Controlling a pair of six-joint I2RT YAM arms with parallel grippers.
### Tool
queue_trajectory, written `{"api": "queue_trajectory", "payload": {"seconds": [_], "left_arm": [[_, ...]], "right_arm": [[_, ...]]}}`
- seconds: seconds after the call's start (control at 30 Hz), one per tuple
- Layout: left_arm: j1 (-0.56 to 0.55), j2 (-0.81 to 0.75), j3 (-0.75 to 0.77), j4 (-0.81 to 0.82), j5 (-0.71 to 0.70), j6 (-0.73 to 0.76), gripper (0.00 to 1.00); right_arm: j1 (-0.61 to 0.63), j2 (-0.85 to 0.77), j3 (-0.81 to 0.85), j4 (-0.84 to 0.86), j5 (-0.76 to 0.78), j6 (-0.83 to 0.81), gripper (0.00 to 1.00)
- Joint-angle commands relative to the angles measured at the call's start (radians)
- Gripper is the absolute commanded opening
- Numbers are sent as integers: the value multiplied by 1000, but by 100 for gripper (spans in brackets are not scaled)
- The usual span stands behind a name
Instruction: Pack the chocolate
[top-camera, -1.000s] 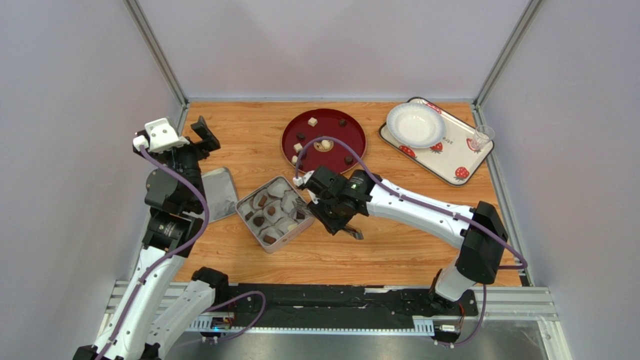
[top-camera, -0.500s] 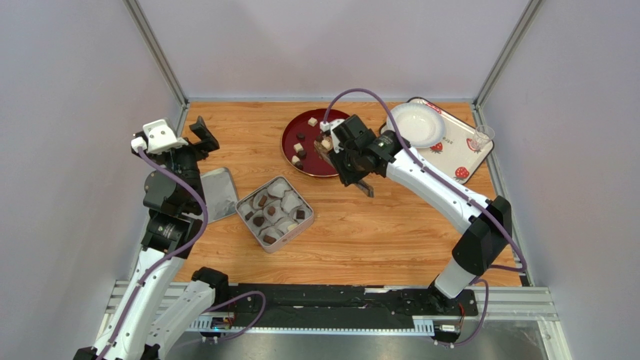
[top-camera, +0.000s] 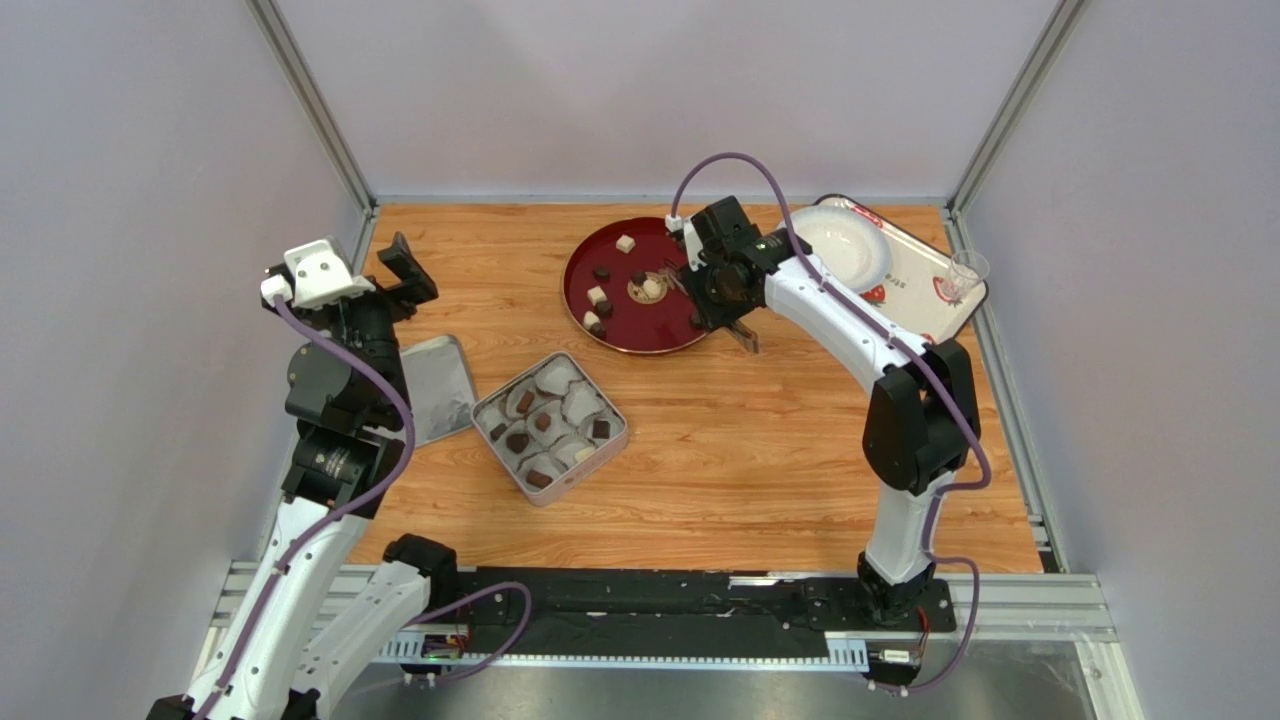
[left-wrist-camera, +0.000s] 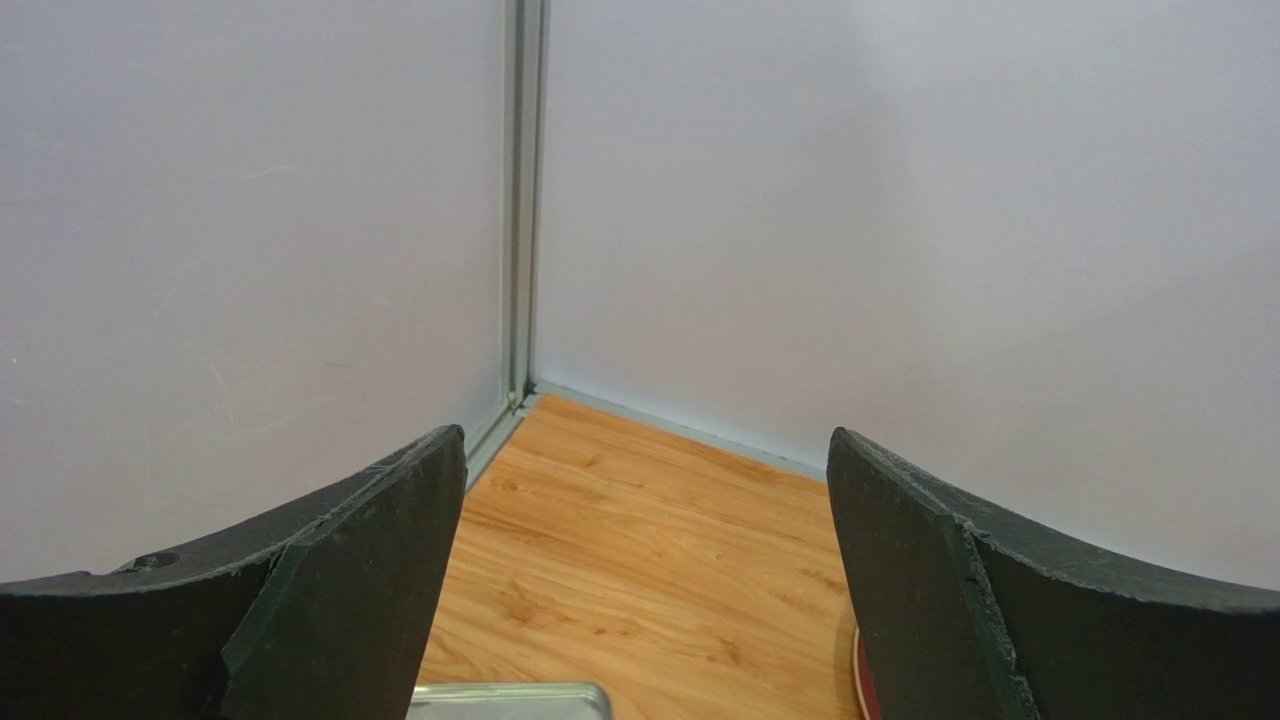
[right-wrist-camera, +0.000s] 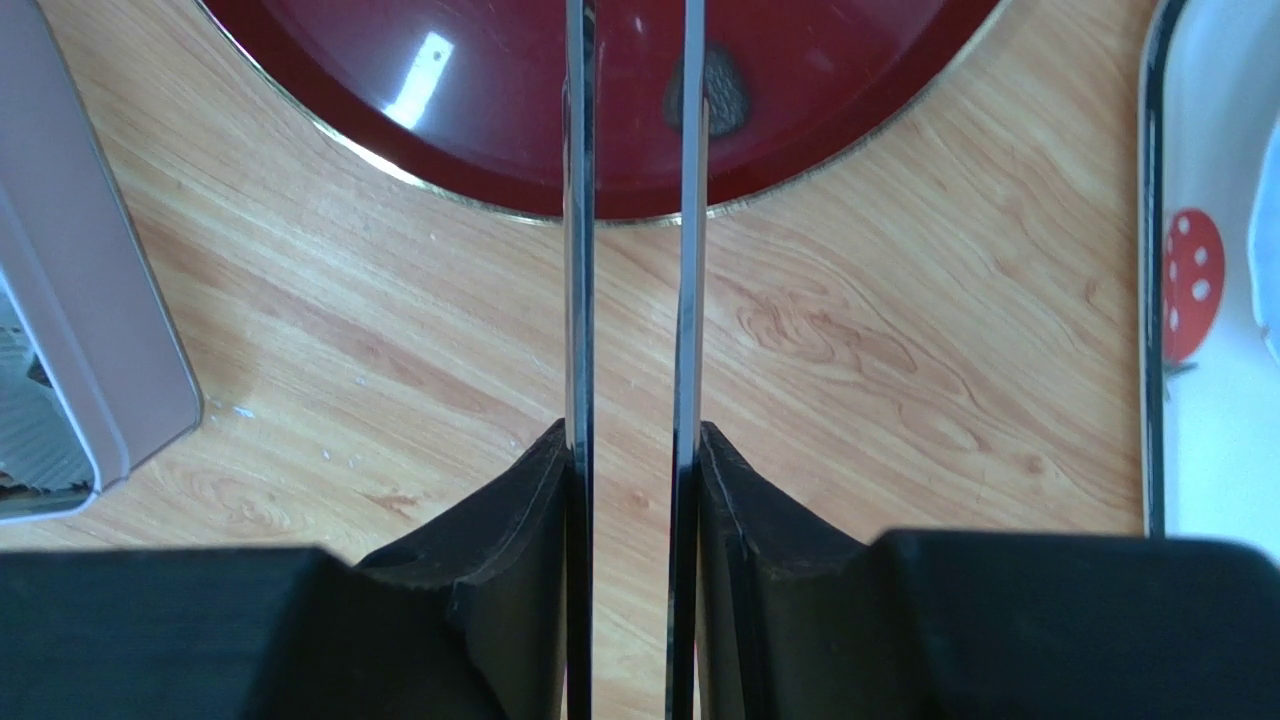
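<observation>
The chocolate lies in two places. A few dark and cream-white pieces (top-camera: 600, 296) sit on the red plate (top-camera: 669, 318), and several more fill the square metal tin (top-camera: 550, 426). My right gripper (top-camera: 721, 285) hovers over the plate's right edge, shut on the thin metal tongs (right-wrist-camera: 580, 225). The tong blades stand slightly apart and run over the red plate (right-wrist-camera: 496, 120); their tips are out of view. One dark piece (right-wrist-camera: 727, 93) lies just right of the right blade. My left gripper (top-camera: 398, 278) is open, empty and raised at the far left; it also shows in the left wrist view (left-wrist-camera: 643, 450).
The tin's lid (top-camera: 433, 387) lies left of the tin. A strawberry-patterned tray (top-camera: 902, 323) at the back right carries a white plate (top-camera: 830, 248) and a small clear cup (top-camera: 966, 273). The tray's edge (right-wrist-camera: 1150, 270) is close on the right.
My right gripper has swung with the tongs from the tin up to the red plate, then further right over the plate's right side. The left arm has not moved.
</observation>
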Motion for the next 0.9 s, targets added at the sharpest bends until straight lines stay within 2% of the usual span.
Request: {"api": "queue_trajectory", "payload": {"seconds": [0.0,0.27,0.87], "left_arm": [[4,-2,-4,29,11,1,98],[4,-2,-2,27,9,4,98],[4,-14,1,26,11,4,98]], "right_arm": [[-3,41,86,90,-62,-44,33],[-6,138,134,106,-63,-41,39],[-26,230,166,106,-39,-35,47]]}}
